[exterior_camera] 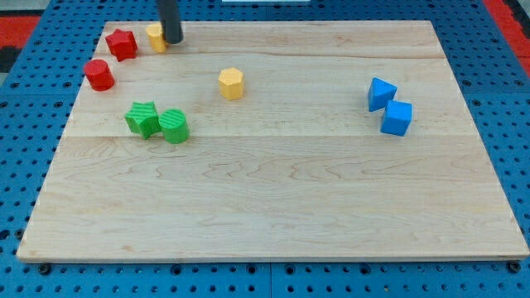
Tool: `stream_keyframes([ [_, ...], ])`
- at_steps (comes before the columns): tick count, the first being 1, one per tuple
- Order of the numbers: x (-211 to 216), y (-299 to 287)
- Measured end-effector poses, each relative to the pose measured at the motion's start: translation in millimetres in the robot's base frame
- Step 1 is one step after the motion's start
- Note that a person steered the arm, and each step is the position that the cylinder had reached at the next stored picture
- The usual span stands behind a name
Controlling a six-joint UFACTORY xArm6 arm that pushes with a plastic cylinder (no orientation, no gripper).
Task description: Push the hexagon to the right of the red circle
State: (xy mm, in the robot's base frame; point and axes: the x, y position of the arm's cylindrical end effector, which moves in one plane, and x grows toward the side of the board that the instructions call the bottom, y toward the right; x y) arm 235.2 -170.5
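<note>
Hand: none on this arm; it ends in a dark rod, so no open or closed state applies.
My tip: near the bench's top-left corner, touching or just beside the right side of a yellow block.
Yellow block by the tip: close to the top edge; partly hidden by the rod, so its shape cannot be told.
Yellow hexagon: left of the bench's middle, nearer the top edge, apart from every other block, well to the right of the red circle.
Red circle: near the left edge, below the red star.
Red star: in the top-left corner, just left of the yellow block by the tip.
Green star: left part of the bench, touching the green circle.
Green circle: just right of the green star.
Blue blocks: an angular blue block above a blue cube, close together near the right edge.
Bench: pale wooden board.
</note>
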Motion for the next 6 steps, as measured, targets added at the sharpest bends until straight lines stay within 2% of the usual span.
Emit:
stream_keyframes([
  [1, 0, -36],
  [3, 2, 142],
  [4, 47, 191],
  [5, 93, 193],
  [6, 115, 165],
])
